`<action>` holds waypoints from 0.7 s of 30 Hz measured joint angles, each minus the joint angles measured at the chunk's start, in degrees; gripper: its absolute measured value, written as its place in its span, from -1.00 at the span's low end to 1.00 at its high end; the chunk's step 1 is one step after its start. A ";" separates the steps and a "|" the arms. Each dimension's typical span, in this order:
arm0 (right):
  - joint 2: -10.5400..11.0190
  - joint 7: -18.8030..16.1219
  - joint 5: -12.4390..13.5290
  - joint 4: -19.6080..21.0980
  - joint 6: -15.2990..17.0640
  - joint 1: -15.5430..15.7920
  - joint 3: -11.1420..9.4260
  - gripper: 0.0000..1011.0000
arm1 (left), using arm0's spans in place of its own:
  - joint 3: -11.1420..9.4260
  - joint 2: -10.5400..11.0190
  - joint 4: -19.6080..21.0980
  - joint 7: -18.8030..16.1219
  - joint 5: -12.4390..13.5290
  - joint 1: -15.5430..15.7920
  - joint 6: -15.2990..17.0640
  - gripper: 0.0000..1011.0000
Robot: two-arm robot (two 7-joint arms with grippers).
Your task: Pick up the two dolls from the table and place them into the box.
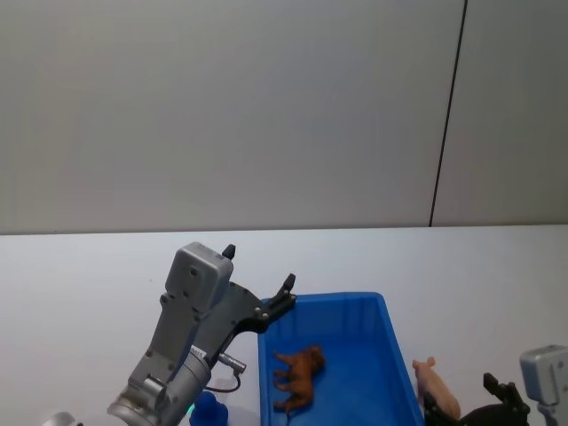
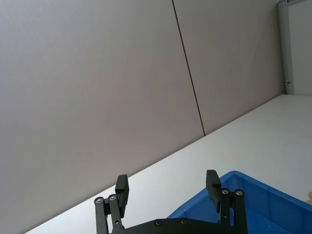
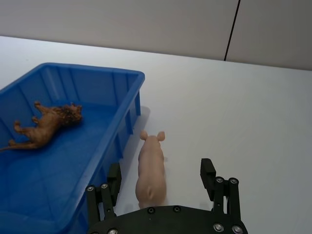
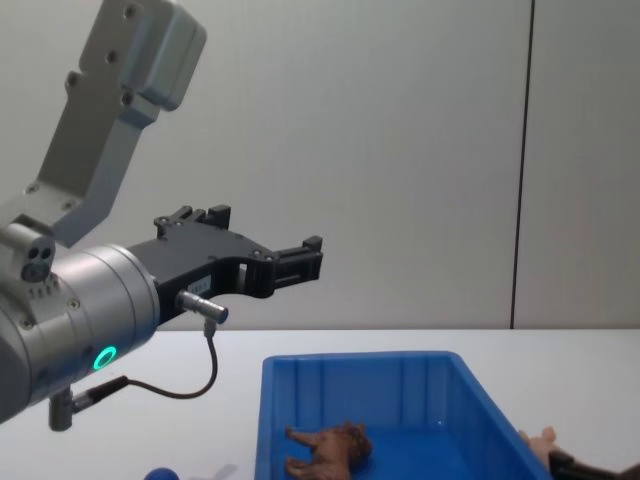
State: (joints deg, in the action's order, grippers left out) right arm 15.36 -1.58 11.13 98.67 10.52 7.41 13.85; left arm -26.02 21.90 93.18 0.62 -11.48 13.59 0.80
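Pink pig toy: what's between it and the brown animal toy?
The bright blue ribbed plastic bin's side wall: brown shaggy animal toy inside, pale pink pig toy outside on the white table. Right wrist view.

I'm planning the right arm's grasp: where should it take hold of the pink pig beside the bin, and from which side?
Grip the pink pig across its flanks at mid-body, coming in low from behind. Its long, narrow body runs in line with the open right gripper, with one finger on either side. Mind the box wall close beside it. The left gripper is open, raised by the box's corner.
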 joint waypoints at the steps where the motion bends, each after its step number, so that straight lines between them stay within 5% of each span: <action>1: -0.02 0.00 -0.05 -0.19 0.00 0.00 0.00 0.98 | 0.00 0.00 0.00 0.00 0.00 0.00 0.00 0.98; 10: -0.41 -0.91 -0.49 -2.85 -0.69 -0.41 0.00 0.93 | 0.00 0.00 0.00 0.00 0.00 0.00 0.00 0.98; 21: -1.07 -2.18 -0.79 -5.80 -1.96 -1.22 0.14 0.30 | 0.00 0.00 0.00 0.00 0.00 0.00 0.00 0.98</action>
State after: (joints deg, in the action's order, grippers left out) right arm 14.29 -3.76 10.34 92.87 8.56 6.19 13.99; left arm -26.02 21.89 93.17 0.62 -11.48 13.59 0.80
